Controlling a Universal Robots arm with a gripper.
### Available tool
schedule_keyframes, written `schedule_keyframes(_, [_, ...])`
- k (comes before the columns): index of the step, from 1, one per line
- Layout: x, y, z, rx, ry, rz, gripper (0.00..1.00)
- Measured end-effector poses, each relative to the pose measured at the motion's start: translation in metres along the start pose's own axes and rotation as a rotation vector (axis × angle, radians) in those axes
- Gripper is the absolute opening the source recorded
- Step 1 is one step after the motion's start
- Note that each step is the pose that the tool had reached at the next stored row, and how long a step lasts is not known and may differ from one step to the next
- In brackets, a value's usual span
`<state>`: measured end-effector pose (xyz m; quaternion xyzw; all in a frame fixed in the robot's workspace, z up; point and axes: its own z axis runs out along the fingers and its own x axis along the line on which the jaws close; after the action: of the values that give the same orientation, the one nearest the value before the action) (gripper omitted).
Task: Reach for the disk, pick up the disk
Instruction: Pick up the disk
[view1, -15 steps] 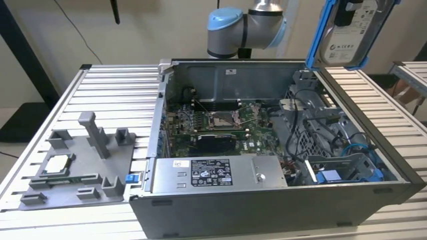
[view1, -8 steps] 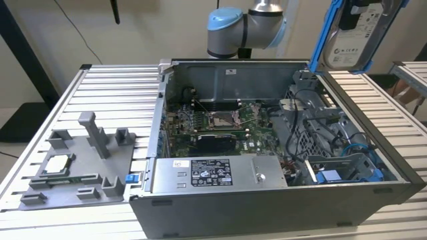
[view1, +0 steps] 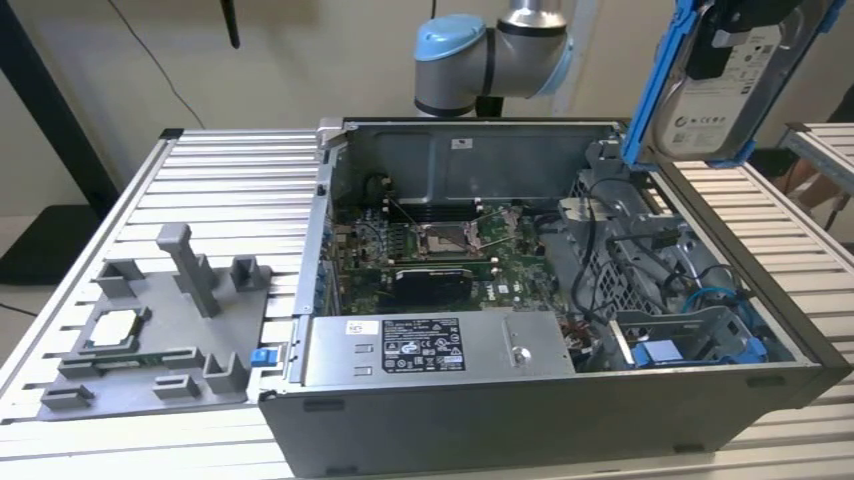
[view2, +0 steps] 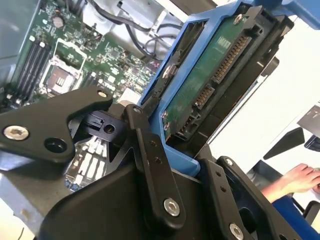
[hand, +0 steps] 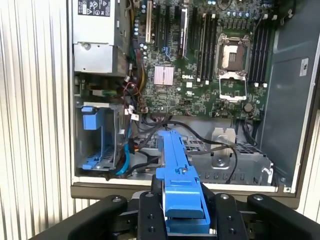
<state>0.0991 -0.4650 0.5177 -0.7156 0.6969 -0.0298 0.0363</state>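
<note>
- The disk (view1: 721, 85) is held clamped in the gripper (view1: 747, 25), lifted clear of the open computer case (view1: 561, 300) and hanging above the case's corner on the exterior view's right.
- In the second wrist view the black fingers (view2: 150, 165) are seen pressed against the blue frame (view2: 175, 95) rather than the drive body, presumably because the frame gives firm edges to squeeze; the green circuit underside and its connector row (view2: 230, 55) are left untouched.
- In the first wrist view the frame's narrow edge (hand: 182, 195) is seen seated between the closed jaws, so the drive is carried edge-on, with the motherboard (hand: 200, 60) well below the gripper.
- The empty blue drive bay (hand: 95, 135) lies below and to one side of the gripper, which suggests the pick-up is already done.
- A white printed label (view1: 714, 115) faces the exterior camera; its text is too small to be read.
- A black-and-white sticker is carried on the power supply (view1: 434, 345), far below the gripper; its print is not legible.
- A person's hand (view2: 295, 180) is seen beyond the gripper, apart from the disk.
</note>
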Motion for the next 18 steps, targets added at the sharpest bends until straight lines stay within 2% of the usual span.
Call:
schedule_keyframes(10, [0.0425, 0.0080, 0.0040, 0.0003, -0.0088, 0.001, 0.00])
schedule_keyframes(18, [0.0789, 0.0124, 0.0086, 0.0003, -0.0092, 0.001, 0.00])
